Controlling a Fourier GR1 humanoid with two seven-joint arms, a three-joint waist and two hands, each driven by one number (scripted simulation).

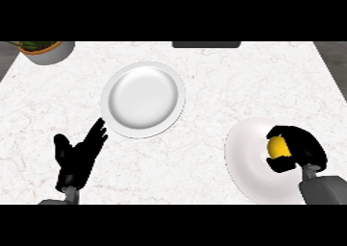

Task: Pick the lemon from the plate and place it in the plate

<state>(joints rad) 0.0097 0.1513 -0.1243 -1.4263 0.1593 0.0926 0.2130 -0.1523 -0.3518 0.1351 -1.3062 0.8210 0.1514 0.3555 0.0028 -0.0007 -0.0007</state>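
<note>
A yellow lemon [277, 146] lies on the white plate [248, 153] at the right, near the counter's front edge. My right hand [302, 146] curls around the lemon, fingers over its top and thumb below it, hiding most of it. A second white plate [143, 98] sits at the centre of the counter with nothing on it. My left hand [78, 156] rests open at the lower left, fingers pointing up toward that plate's near rim.
A potted plant [46, 50] stands at the back left corner. A dark flat object [206, 44] lies at the counter's far edge. The white marble counter [275, 81] ends at grey floor on both sides.
</note>
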